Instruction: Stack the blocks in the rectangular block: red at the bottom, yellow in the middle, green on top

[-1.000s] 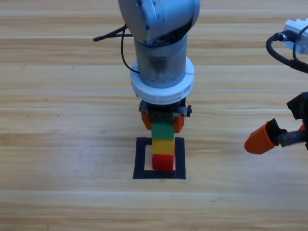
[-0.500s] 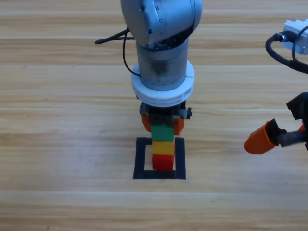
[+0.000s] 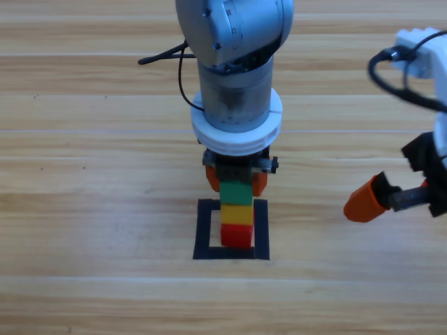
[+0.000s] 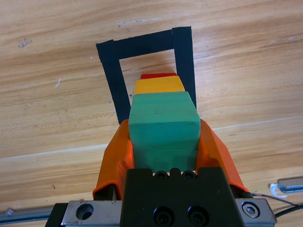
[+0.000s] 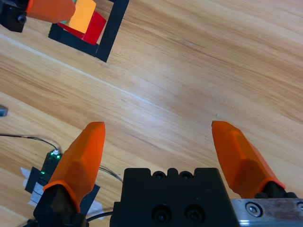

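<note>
Letting go cleanly is the whole game at this point, I reckon: the left gripper has its two orange jaws pressed against either flank of the green cube, which already sits on the yellow cube, with the red cube at the very bottom, so all three colours look to be in the order asked for. The stack stands inside the rectangular block, the black tape outline, directly below and slightly ahead of the fingertips in the left wrist view. To do it well I'd spread the jaws evenly and only a little, so neither pad drags the green sideways, then lift straight up along the column before moving off anywhere. Any tilt or sideways slide while a pad touches could topple the lot, since nothing but gravity holds those cubes together. As for which way things point: the tower's long axis runs vertical, straight up from the table toward the gripper body, and the cube faces look roughly square to the tape edges, with the stack seeming to sit nearer the outline's right strip in the wrist view than the left one. Can't tell if each cube is perfectly flush with the one under it. The right gripper waits well off to the side over bare wood, jaws spread wide and holding nothing.
</note>
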